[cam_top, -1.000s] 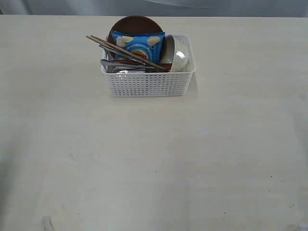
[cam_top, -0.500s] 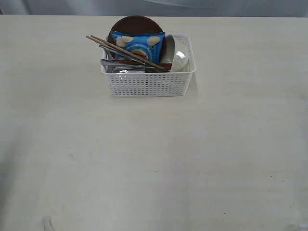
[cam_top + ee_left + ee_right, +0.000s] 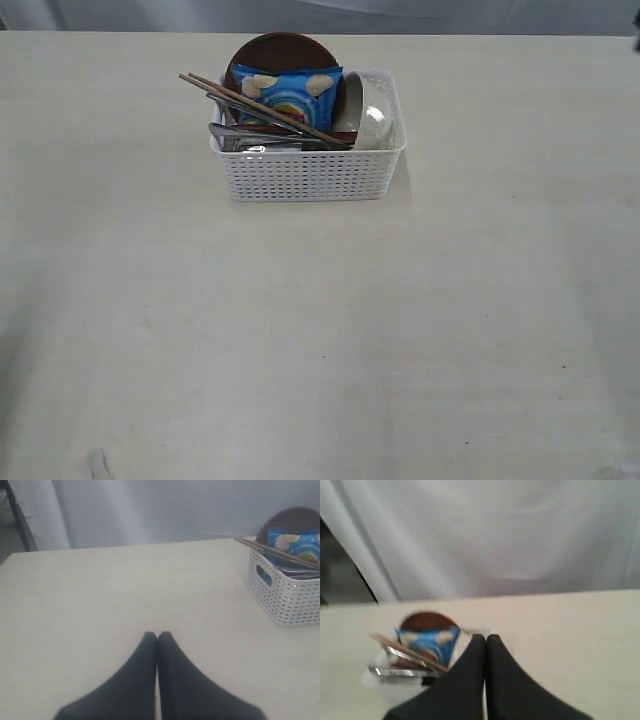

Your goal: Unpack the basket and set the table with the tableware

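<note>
Exterior view: the basket [image 3: 310, 172] stands on the far part of the table [image 3: 320, 330], slightly left of centre. In it the plate [image 3: 282, 50] stands upright at the far side, with the chips bag [image 3: 288, 95] in front of it. The chopsticks [image 3: 260, 108] slant across, and the bowl [image 3: 368, 115] is tipped at the right end. The steel pieces [image 3: 250, 135] at the left are hard to tell apart. The left gripper [image 3: 157, 636] and the right gripper [image 3: 485, 639] both have their fingertips pressed together, holding nothing.

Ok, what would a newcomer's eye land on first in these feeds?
The white basket stands alone on the far half of the beige table, fully packed. In it a bright blue chips bag leans on the dark brown plate, chopsticks jut out over the left rim, and an off-white bowl sits tipped at the right end. The left end effector and right end effector are both shut, holding nothing.
</note>
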Motion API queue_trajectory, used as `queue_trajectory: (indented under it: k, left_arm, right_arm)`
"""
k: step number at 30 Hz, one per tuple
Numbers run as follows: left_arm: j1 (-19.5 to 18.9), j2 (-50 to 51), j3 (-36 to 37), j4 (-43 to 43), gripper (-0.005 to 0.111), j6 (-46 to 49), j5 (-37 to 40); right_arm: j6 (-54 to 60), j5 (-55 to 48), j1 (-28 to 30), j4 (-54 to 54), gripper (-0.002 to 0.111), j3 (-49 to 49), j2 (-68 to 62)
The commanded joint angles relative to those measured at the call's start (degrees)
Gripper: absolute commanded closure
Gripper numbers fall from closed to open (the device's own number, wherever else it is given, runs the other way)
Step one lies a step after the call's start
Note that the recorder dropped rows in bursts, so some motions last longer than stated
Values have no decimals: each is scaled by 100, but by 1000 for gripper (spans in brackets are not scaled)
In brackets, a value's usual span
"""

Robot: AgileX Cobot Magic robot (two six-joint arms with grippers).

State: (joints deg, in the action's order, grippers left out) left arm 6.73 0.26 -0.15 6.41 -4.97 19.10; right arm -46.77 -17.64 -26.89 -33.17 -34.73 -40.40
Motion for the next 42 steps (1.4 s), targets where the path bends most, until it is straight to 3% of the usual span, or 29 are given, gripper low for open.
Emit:
queue_trajectory:
  k: [1, 4, 6, 12, 18, 24, 34, 42]
  left_arm:
    - [-21, -26, 15, -62, 107, 9, -41]
    - [-21, -26, 15, -62, 107, 9, -41]
    - [-21, -26, 15, -62, 107, 9, -41]
    - [-21, -26, 15, -62, 107, 9, -41]
    - [-21, -26, 15, -62, 107, 9, -41]
    - [-21, -26, 15, -62, 107, 9, -41]
    - [-21, -26, 15, -62, 107, 9, -41]
    - [-21, -26, 15, -62, 107, 9, -41]
  right_arm:
    - [1173, -2088, -795, -139, 108, -1224, -1573]
    - [1827, -2726, -998, 237, 108, -2082, -2517]
    - [2626, -2951, -998, 1085, 106, -2685, -3142]
    - [4922, -3234, -998, 3193, 69, -4284, -4790]
    - [6122, -3350, -1013, 4863, 67, -5333, -6088]
    - [7099, -3667, -1308, 4894, 67, -6202, -7162]
    - [7126, -3558, -1670, 3900, 67, -7458, -8380]
    - [7259, -3631, -1673, 3638, 67, -7557, -8604]
